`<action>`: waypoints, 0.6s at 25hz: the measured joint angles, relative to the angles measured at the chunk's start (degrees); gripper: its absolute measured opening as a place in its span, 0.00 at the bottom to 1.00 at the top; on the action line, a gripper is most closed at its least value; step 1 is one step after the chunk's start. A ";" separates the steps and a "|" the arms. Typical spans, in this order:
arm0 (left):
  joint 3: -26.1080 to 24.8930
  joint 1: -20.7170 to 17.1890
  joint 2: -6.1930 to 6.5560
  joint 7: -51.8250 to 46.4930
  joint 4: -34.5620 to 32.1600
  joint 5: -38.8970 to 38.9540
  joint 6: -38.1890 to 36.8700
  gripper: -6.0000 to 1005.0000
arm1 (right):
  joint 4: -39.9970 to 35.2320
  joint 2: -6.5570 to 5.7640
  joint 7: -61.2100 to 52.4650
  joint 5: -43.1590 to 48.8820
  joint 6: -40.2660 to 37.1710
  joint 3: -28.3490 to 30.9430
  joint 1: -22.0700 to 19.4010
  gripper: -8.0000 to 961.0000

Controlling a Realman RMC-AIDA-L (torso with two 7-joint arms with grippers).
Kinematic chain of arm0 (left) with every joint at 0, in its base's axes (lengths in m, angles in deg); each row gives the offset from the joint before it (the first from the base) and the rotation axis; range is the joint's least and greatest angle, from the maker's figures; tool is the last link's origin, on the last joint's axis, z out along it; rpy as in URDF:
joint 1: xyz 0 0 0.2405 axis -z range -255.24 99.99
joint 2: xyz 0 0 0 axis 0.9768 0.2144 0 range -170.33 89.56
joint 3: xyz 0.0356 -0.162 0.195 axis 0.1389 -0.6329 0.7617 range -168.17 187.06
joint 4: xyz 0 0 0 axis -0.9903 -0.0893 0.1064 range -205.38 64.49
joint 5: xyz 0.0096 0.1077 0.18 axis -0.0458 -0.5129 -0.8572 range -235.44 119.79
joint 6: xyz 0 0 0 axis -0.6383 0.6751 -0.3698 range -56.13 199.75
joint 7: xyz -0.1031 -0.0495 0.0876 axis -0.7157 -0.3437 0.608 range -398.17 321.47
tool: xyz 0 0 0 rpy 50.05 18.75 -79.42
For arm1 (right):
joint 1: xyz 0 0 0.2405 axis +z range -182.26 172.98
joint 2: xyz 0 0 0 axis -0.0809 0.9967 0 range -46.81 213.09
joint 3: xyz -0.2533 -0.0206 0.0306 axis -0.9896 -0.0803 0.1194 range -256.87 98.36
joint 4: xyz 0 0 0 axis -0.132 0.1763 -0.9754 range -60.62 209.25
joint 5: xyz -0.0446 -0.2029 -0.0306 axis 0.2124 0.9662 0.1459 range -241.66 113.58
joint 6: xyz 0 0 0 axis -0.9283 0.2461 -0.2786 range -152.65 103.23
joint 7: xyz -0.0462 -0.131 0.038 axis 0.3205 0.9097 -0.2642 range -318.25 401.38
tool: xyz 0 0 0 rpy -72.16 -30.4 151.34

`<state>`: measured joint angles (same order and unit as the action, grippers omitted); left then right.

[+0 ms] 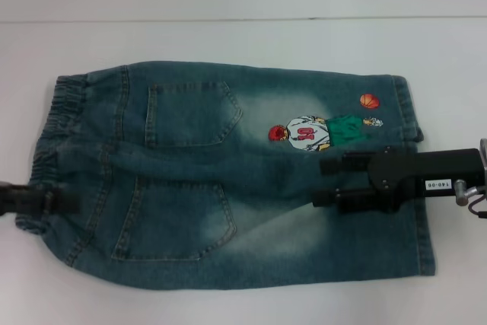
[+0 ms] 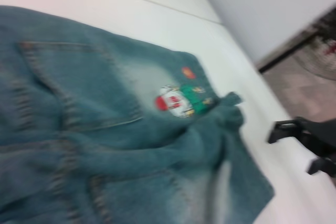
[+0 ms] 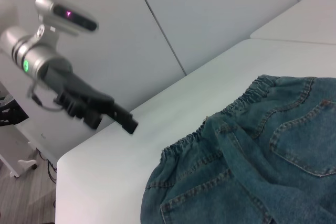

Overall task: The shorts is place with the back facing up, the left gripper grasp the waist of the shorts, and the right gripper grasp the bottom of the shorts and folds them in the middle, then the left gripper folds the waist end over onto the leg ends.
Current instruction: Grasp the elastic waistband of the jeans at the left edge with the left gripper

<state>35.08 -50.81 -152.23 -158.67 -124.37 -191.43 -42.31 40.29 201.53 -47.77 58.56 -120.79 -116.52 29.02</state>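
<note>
Denim shorts (image 1: 228, 180) lie spread back-side up across the white table (image 1: 243, 43), elastic waist (image 1: 57, 119) toward my left arm and leg ends (image 1: 415, 180) toward my right, with two back pockets showing and an embroidered basketball-player patch (image 1: 304, 133) on the far leg.

From the head view, my left gripper (image 1: 34, 202) sits at the near corner of the waistband, touching or just over the gathered elastic; its fingers are open, not closed on cloth, though only a dark stub shows. The right wrist view catches that same gripper (image 3: 113, 116) from farther off, and there it seems to hang beside the table edge, apart from the denim, so I judge the waist is not yet gripped.

My right gripper (image 1: 329, 183) reaches in over the near leg, its two black fingers (image 1: 338, 164) spread with a clear gap between them and nothing held. They hover over the middle of the leg, not at the hem.

As I read it, the task has barely begun: the garment is laid out properly, though rumpled along its centre, and neither fold is made. Both grasps, the lengthwise fold and the waist-to-hem fold all remain.
</note>
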 joint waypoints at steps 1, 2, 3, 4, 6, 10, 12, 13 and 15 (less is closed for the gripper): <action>-0.79 0.78 0.65 -1.85 -0.56 -1.51 -0.36 0.87 | -0.08 0.00 -0.06 0.00 -0.07 -0.16 0.00 0.84; -1.37 1.64 1.26 -4.02 -1.29 -3.66 -0.63 0.87 | -0.15 0.00 -0.10 0.00 -0.16 -0.29 0.00 0.84; -1.52 2.38 1.59 -5.57 -1.88 -5.24 -0.64 0.87 | -0.24 0.01 -0.15 0.00 -0.27 -0.43 0.01 0.84; -1.40 3.23 1.92 -7.43 -2.21 -7.19 -0.31 0.87 | -0.37 0.00 -0.19 0.00 -0.30 -0.64 0.02 0.84; -0.55 4.88 2.28 -10.81 -2.23 -10.90 0.97 0.87 | -0.51 0.00 -0.23 0.00 -0.26 -1.17 0.05 0.84; 3.02 7.82 2.29 -18.12 -0.92 -18.58 6.62 0.87 | -0.63 0.00 -0.23 0.00 0.02 -1.91 0.06 0.84; 3.95 8.71 2.31 -20.78 0.75 -20.10 8.99 0.87 | -0.63 0.00 -0.08 0.00 0.04 -1.94 0.09 0.84; 4.41 9.29 2.43 -22.26 2.21 -20.82 10.48 0.87 | -0.63 0.00 -0.01 0.00 0.08 -1.94 0.11 0.84; 5.00 10.14 2.65 -24.18 4.48 -22.06 12.95 0.87 | -0.63 0.00 0.03 0.00 0.26 -1.95 0.17 0.84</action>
<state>40.08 -40.68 -149.58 -182.84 -119.90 -213.49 -29.37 39.66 201.53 -47.74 58.56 -120.52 -118.47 29.19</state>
